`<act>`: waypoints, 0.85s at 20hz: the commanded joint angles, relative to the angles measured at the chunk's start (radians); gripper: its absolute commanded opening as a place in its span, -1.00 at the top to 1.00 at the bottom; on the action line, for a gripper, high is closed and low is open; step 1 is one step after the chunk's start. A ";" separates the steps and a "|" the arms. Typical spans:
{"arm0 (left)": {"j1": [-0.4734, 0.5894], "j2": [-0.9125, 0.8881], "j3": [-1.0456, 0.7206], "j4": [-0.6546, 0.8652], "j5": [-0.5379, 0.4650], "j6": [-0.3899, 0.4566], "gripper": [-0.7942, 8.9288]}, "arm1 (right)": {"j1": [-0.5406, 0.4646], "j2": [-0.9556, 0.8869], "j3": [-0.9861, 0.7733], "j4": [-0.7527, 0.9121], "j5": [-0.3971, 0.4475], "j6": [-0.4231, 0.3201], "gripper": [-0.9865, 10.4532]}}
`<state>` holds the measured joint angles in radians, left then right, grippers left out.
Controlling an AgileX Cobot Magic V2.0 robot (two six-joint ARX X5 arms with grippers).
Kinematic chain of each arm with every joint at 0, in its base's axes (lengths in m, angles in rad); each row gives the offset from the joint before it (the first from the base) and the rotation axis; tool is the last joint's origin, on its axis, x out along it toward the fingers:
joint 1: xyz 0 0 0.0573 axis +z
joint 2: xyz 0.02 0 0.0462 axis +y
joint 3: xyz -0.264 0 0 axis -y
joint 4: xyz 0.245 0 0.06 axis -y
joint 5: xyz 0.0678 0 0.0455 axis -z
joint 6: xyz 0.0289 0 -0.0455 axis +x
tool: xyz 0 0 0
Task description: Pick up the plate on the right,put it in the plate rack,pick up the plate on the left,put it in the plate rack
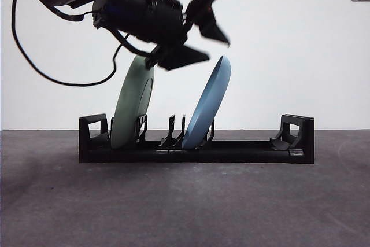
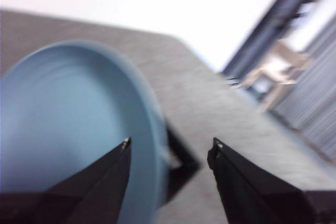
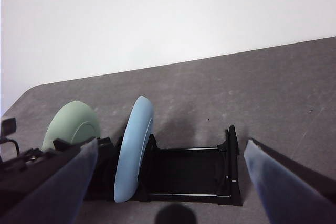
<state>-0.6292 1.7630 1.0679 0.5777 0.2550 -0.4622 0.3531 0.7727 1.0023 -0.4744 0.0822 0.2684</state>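
My left gripper (image 1: 199, 30) hung above the plate rack (image 1: 196, 150), over the gap between the two plates, its jaws spread and holding nothing. Seen from my left wrist, those jaws stood wide apart just beside the blue plate's (image 2: 73, 129) rim, not touching it. On the rack's left side, the green plate (image 1: 132, 105) stood on edge in a slot, leaning to the right, with my arm's dark bulk just above its top. Next along, near the middle, the blue plate stood in its own slot, leaning the same way, apart from the green one. The rack's right stretch ran on to its blocky looped end. My right gripper (image 3: 170, 182) waited well back from the rack, jaws wide and gripping nothing, high above the grey table (image 1: 185, 201).
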 commanded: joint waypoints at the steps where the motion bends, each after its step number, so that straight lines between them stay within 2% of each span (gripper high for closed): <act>1: -0.006 -0.031 0.015 0.024 0.118 0.019 0.35 | 0.001 0.001 -0.002 0.005 0.002 -0.008 0.02; 2: -0.010 -0.047 0.019 0.017 0.143 0.020 0.47 | 0.001 0.002 -0.002 0.002 0.002 -0.009 0.05; 4: -0.014 -0.094 0.021 0.004 0.202 0.031 0.87 | 0.001 0.003 -0.002 -0.013 0.002 -0.025 0.26; 6: -0.014 -0.145 0.023 -0.029 0.221 0.065 0.85 | 0.000 0.006 -0.002 -0.033 0.002 -0.047 0.57; 8: -0.016 -0.219 0.030 -0.143 0.196 0.170 0.85 | 0.000 0.015 -0.002 -0.060 0.002 -0.061 0.87; 10: -0.021 -0.301 0.039 -0.299 0.108 0.321 0.85 | 0.001 0.023 -0.002 -0.089 -0.001 -0.061 0.84; 13: -0.033 -0.436 0.052 -0.544 -0.138 0.535 0.85 | 0.001 0.038 -0.002 -0.141 -0.005 -0.068 0.84; 15: -0.038 -0.506 0.052 -0.643 -0.265 0.581 0.85 | 0.001 0.046 -0.002 -0.164 -0.005 -0.093 0.84; 17: -0.034 -0.580 0.052 -0.749 -0.362 0.590 0.85 | 0.001 0.048 -0.002 -0.179 -0.004 -0.112 0.84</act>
<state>-0.6640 1.2106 1.1244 -0.1207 -0.0418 0.0360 0.3531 0.8219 1.0023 -0.6567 0.0784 0.1841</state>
